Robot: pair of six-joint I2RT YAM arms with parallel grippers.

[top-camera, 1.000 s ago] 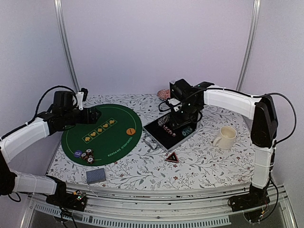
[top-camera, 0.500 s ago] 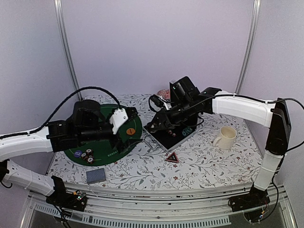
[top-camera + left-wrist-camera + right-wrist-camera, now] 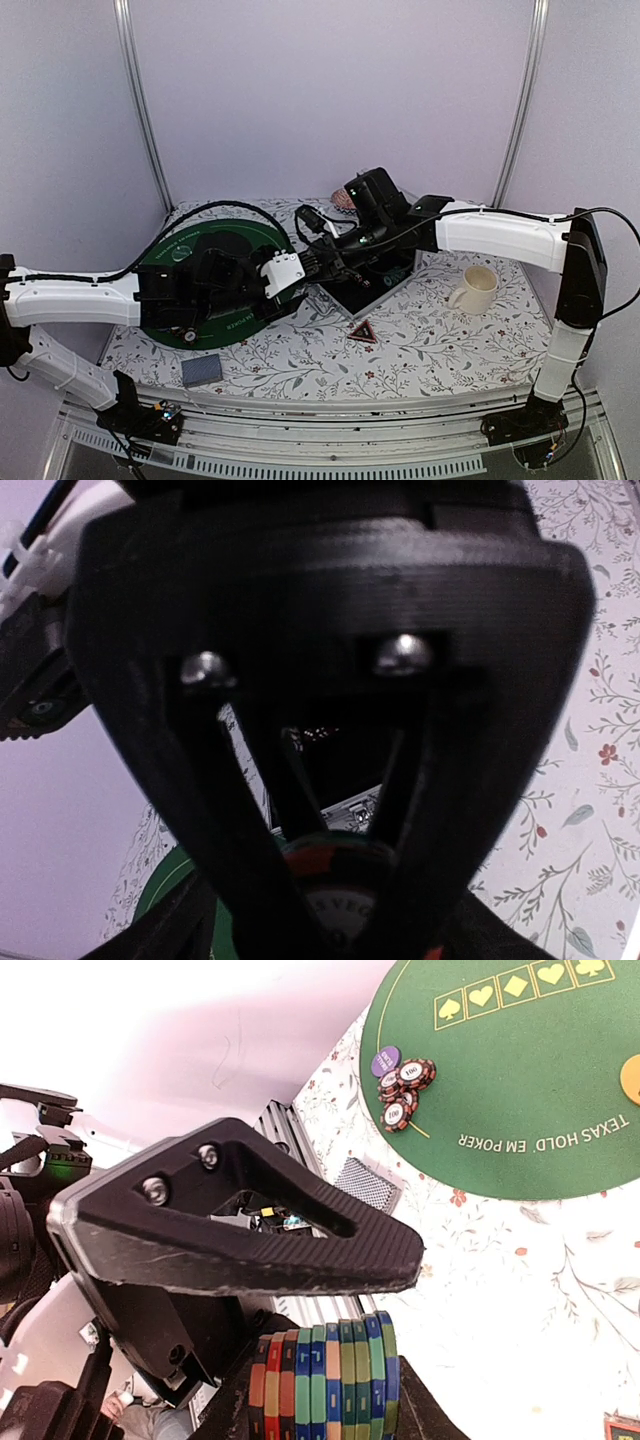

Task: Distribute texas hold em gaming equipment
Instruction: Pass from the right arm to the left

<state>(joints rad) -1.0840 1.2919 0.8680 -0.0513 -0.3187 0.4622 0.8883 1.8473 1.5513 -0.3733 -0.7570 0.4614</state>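
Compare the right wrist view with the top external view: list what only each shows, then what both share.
Only the right wrist: a stack of multi-coloured striped poker chips clamped in the right gripper, and a small orange round button at the frame's right edge. Only the top external: a cream mug and a silver black-lined case. Both: the round green felt mat and the grey-blue deck of cards near the table's front edge.

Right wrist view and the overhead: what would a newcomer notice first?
A stack of striped poker chips, clamped in the right pincer, sits at the bottom edge of the right wrist view. From above, the left pincer almost meets the right one mid-table, between the round green mat and the silver case.
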